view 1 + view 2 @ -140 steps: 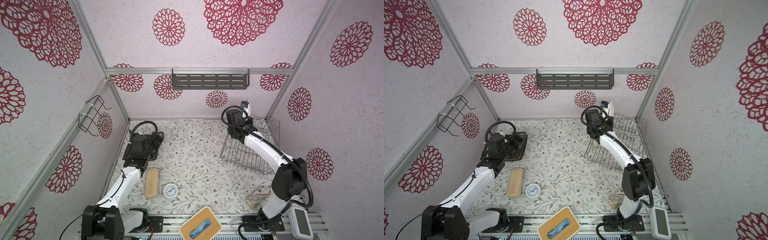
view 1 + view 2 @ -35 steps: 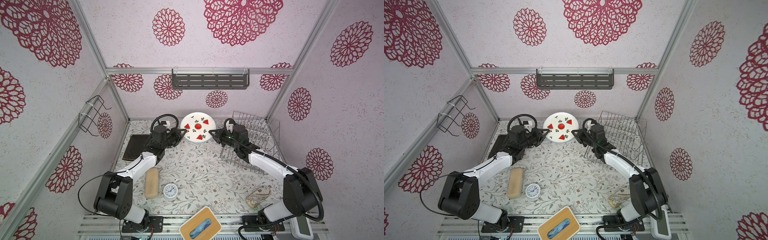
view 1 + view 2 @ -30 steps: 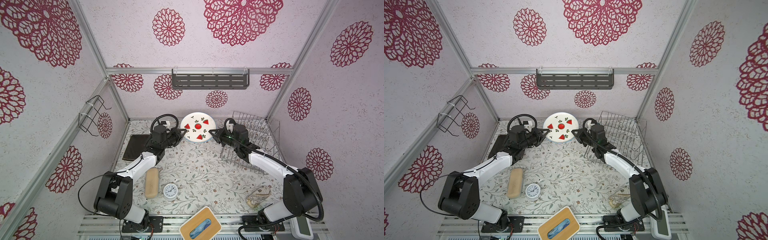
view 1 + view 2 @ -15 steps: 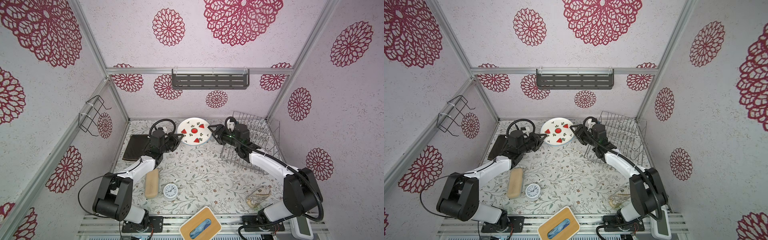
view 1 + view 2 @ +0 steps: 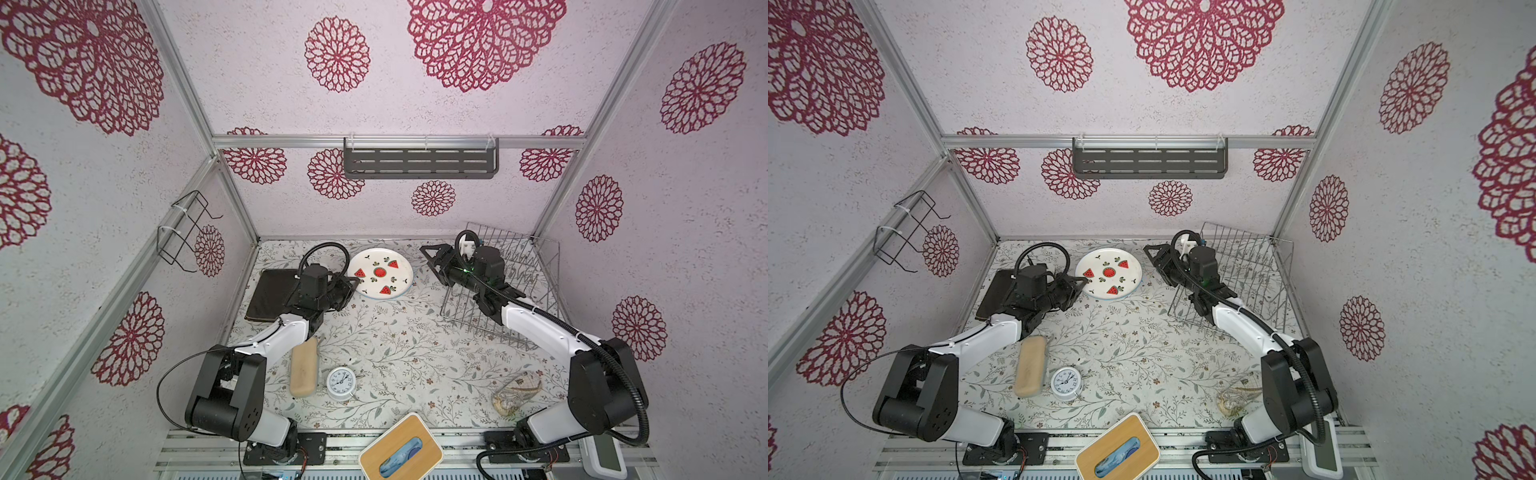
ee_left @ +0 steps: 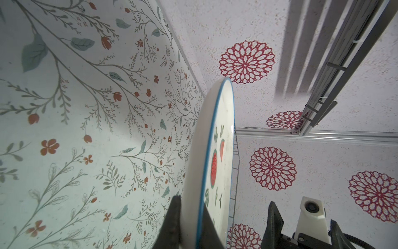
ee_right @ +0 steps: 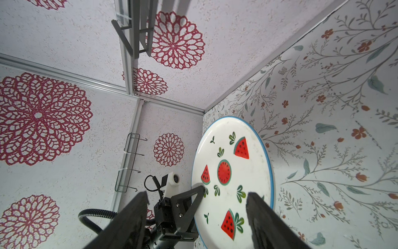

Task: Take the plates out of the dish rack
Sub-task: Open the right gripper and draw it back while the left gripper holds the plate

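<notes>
White round plate [image 5: 381, 273], red watermelon slices, blue rim, edge pinched by left gripper [image 5: 354, 285], right gripper [image 5: 430, 265] spread nearby

Left arm [image 5: 282, 336] and right arm [image 5: 536, 322] have white shells, black joints, ribbed cables

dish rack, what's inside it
Only bare prongs show inside the dish rack; no plates visible. The right arm covers part of it, so that part is hidden.

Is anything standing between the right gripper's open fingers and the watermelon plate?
Nothing visible. Only table surface lies between the right gripper and the watermelon plate in both top views. The left gripper pinches the plate's opposite rim, away from that gap.
</notes>
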### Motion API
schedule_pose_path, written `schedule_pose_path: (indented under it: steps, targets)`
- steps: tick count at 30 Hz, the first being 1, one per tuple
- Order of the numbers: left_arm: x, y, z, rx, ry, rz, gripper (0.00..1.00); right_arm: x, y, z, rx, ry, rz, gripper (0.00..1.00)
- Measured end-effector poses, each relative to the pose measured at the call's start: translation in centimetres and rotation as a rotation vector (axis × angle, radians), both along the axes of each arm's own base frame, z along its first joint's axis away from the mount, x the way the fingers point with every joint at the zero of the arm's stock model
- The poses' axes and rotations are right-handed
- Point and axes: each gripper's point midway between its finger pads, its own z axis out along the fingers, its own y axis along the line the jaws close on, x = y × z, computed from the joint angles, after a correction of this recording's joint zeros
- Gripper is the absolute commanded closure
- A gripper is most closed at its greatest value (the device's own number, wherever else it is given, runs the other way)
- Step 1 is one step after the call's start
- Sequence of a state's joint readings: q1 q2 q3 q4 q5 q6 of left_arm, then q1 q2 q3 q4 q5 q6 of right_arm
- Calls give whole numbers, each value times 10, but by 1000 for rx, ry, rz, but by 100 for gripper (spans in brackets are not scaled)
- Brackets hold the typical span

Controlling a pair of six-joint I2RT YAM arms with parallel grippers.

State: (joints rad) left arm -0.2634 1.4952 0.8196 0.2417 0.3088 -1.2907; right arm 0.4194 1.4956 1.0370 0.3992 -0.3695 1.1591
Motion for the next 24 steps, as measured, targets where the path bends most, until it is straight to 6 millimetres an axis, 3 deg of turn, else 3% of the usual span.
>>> schedule_pose_path:
  steps: [11, 24]
  targets:
    - [6, 8, -37, 51, 71, 13, 100, -9, -7, 8, -36, -31, -8, 24]
    - [11, 22, -75, 88, 148, 37, 100, -21, -10, -40, -90, 54, -4, 24]
